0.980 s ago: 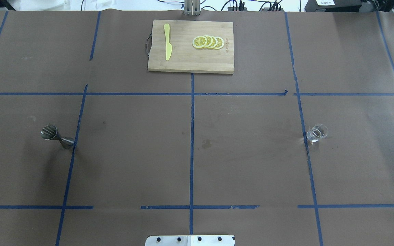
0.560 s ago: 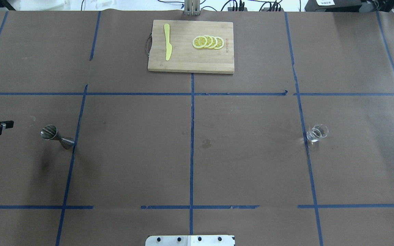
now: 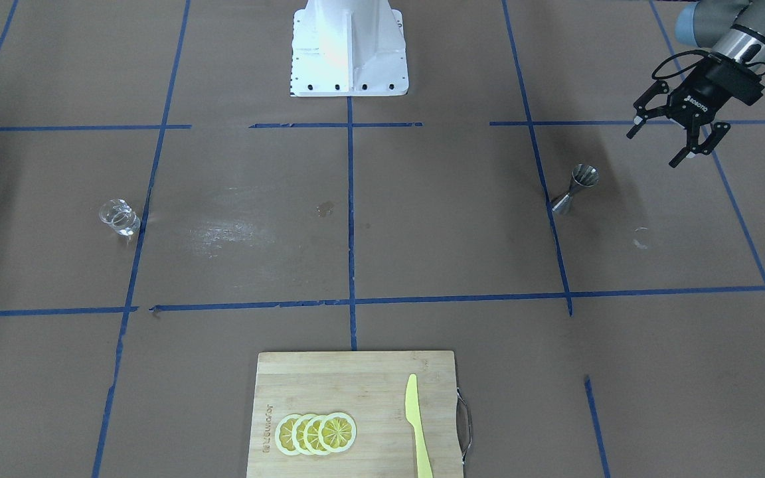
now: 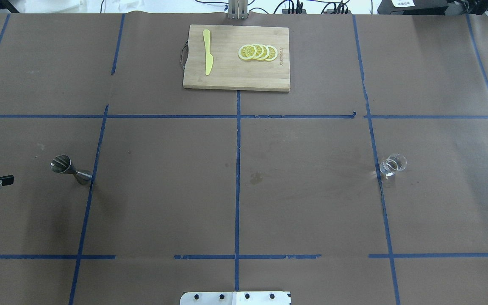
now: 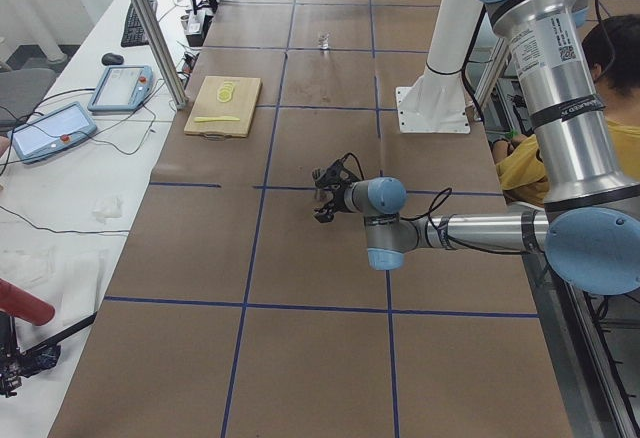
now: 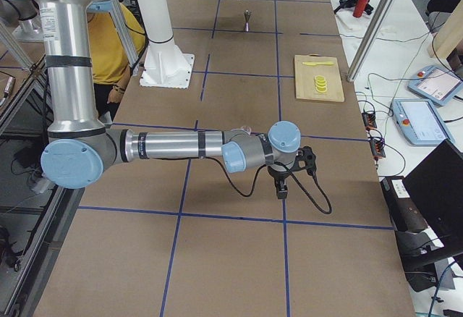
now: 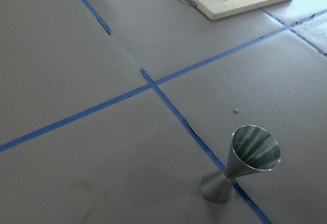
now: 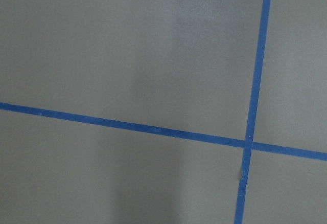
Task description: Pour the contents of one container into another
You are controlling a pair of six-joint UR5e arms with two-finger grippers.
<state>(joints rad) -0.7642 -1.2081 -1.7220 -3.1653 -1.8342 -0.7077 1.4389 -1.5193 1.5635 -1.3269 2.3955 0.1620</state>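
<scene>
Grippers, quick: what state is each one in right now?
Left gripper: open, holding nothing, clear of the jigger.
Right gripper: open, holding nothing.

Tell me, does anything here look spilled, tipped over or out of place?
Nothing much. The glass cup and steel jigger both stand upright, far apart. The only oddities are a small dark stain on the brown paper near the middle, and ragged blue tape lines.

Left: jigger [image 4: 70, 169], left hand [image 3: 652, 149] near it; right: glass cup [image 4: 392, 165]; behind, centre: cutting board [image 4: 235, 72].
</scene>
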